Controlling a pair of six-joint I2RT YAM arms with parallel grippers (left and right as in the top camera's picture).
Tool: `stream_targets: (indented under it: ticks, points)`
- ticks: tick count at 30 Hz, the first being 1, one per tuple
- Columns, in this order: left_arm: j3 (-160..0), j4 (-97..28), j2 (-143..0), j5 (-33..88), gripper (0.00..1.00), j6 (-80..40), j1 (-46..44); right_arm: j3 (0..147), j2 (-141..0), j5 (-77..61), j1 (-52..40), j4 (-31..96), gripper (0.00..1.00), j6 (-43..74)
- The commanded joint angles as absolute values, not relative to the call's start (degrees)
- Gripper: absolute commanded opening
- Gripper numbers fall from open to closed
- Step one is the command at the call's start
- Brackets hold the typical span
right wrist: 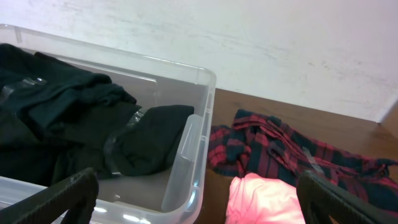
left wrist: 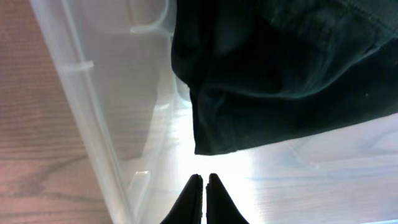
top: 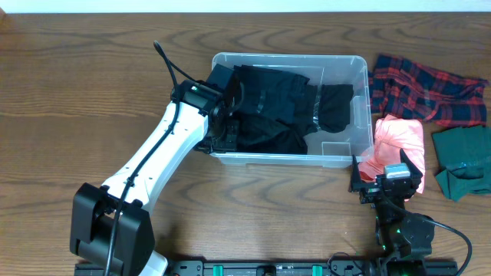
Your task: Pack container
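The clear plastic container (top: 360,84) stands at the middle of the table, holding black clothes (top: 280,103). My left gripper (top: 226,126) is inside its left end, shut and empty, fingertips (left wrist: 204,186) just below the black cloth's edge (left wrist: 273,81) over the bin's bare floor. My right gripper (top: 387,184) is open and empty, low at the bin's front right corner, over a pink garment (top: 399,142). The right wrist view shows the bin's rim (right wrist: 199,124), black clothes (right wrist: 68,118) and the pink garment (right wrist: 264,202).
A red-and-navy plaid garment (top: 426,92) lies right of the bin, also in the right wrist view (right wrist: 292,149). A dark green garment (top: 464,157) lies at the far right edge. A pale wall (right wrist: 280,43) stands behind the table.
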State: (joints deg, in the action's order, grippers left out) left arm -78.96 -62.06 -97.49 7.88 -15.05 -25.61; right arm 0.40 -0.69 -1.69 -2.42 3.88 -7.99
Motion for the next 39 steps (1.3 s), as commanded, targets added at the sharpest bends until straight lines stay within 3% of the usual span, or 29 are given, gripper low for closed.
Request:
stream_targets:
  ticks: [1,14,28,29,33,39]
  points:
    - [-79.00,-60.07,-97.14,8.60,0.06,-15.38,-25.47,0.32,-0.51,-1.69,-1.89,4.10,0.99,-8.43]
    - [-79.26,-46.04,-89.14,7.90,0.06,-15.35,-20.64,0.32,-0.51,-1.72,-1.89,4.10,0.99,-8.43]
    - [-79.24,-46.15,-87.55,4.36,0.06,-15.33,-1.13,0.32,-0.51,-1.69,-1.89,4.10,0.99,-8.43]
    - [-79.24,-46.17,-87.55,2.72,0.09,-15.33,0.38,0.32,-0.51,-1.72,-1.89,4.10,0.99,-8.43]
    - [-79.20,-46.17,-87.55,0.19,0.98,-15.33,4.97,0.32,-0.51,-1.72,-1.89,4.10,0.99,-8.43]
    - [-79.20,-46.15,-87.55,0.19,0.98,-15.33,8.32,0.32,-0.51,-1.69,-1.89,4.10,0.99,-8.43]
